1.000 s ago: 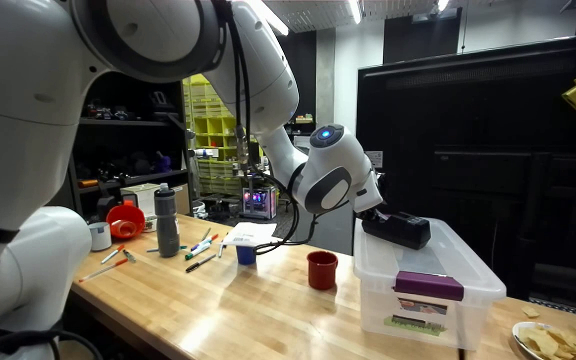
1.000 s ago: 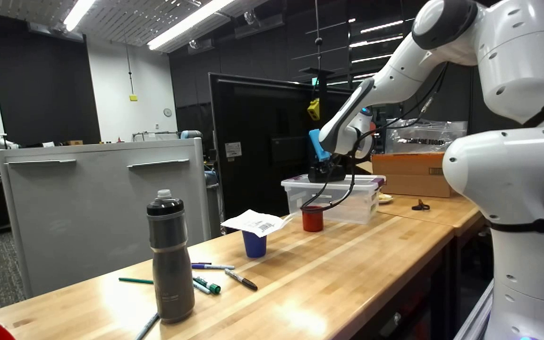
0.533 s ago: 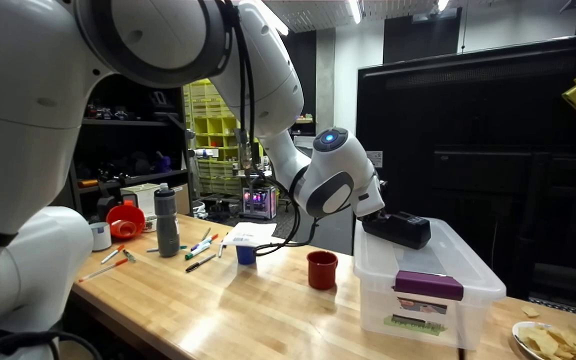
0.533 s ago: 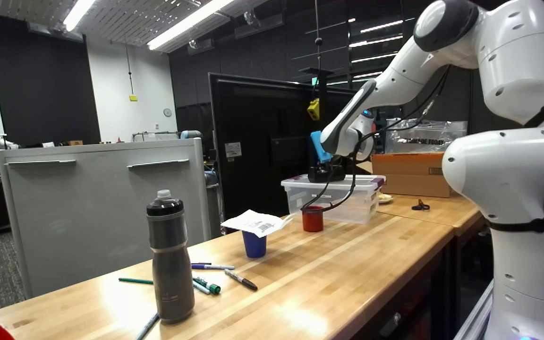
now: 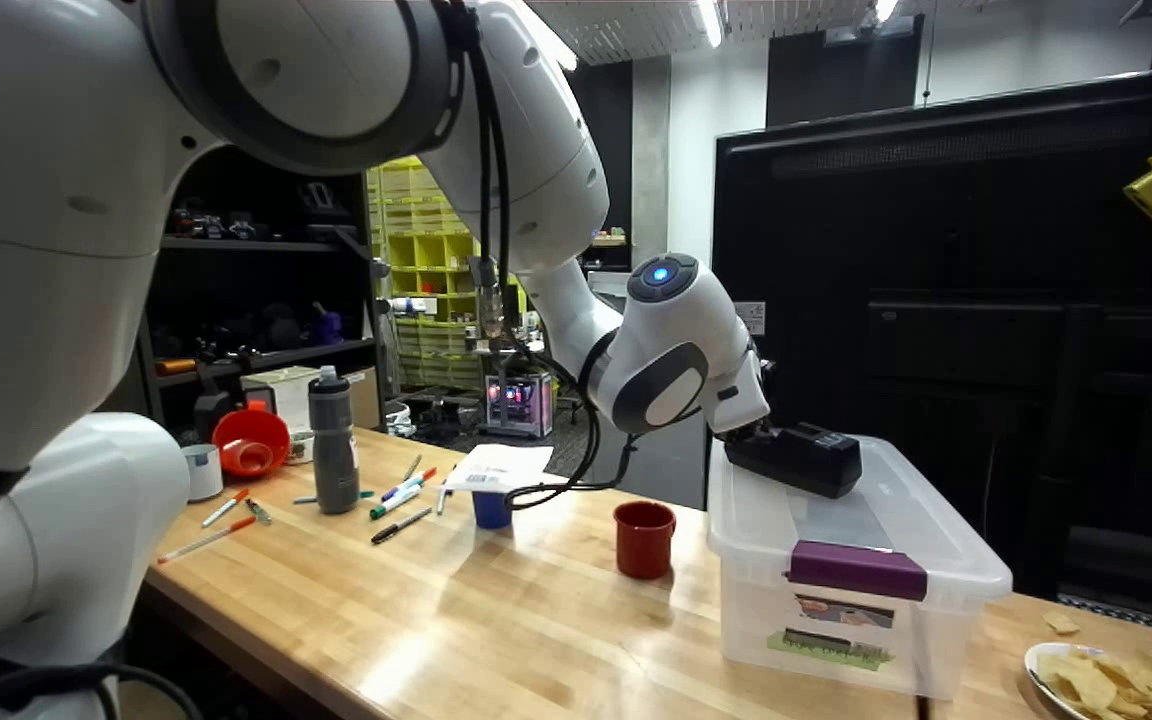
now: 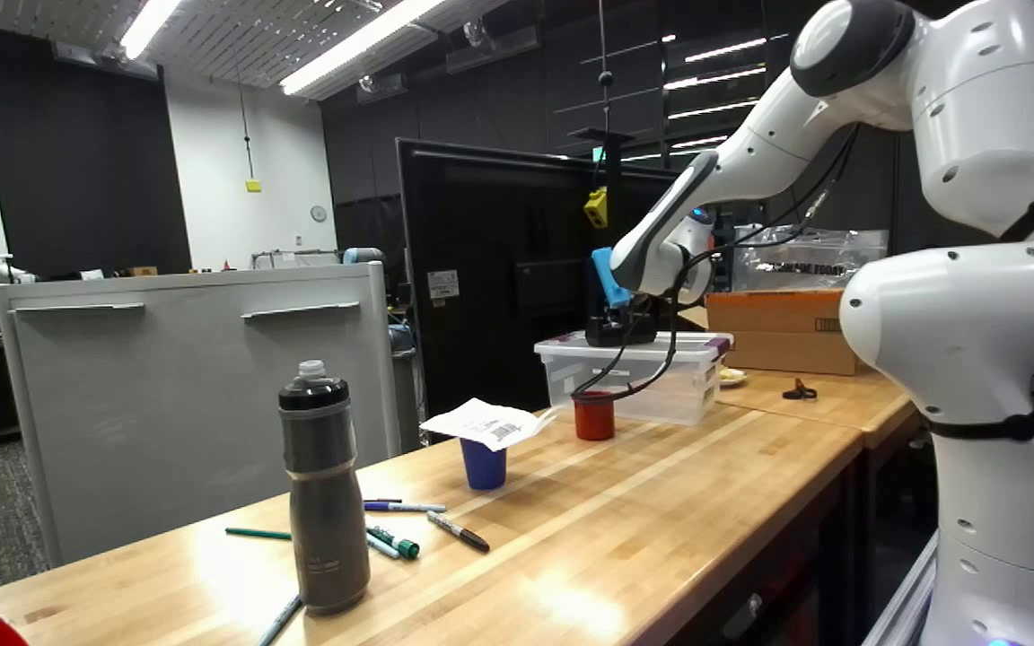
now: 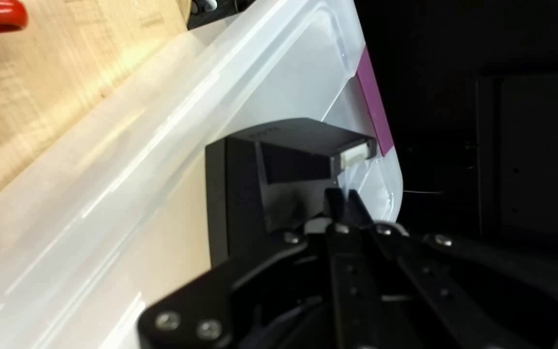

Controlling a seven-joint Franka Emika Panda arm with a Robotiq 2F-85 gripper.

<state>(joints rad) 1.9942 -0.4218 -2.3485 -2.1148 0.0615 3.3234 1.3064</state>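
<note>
A black boxy device [image 7: 303, 133], with a pale block at one end, rests on the translucent lid [image 7: 284, 87] of a plastic storage box. My gripper [image 7: 344, 196] is beside it, the fingertips brought together close to its open side. A faint pale streak shows at the tips; I cannot tell whether it is a thin strip held there or the lid behind. In both exterior views the black device [image 5: 801, 460] stays on the lid, and the wrist reaches down to its far end. The fingers are hidden there.
A red mug [image 5: 644, 545] stands beside the box, with arm cables hanging near it. Farther along are a blue cup [image 6: 484, 467] under a sheet of paper [image 6: 486, 422], several pens and a grey bottle [image 6: 328, 511]. A black screen [image 6: 490, 269] rises behind the box.
The wrist has moved slightly down and toward the black device, mostly in the first half second. My jaws have come together. The device, the box and the mug have not moved.
</note>
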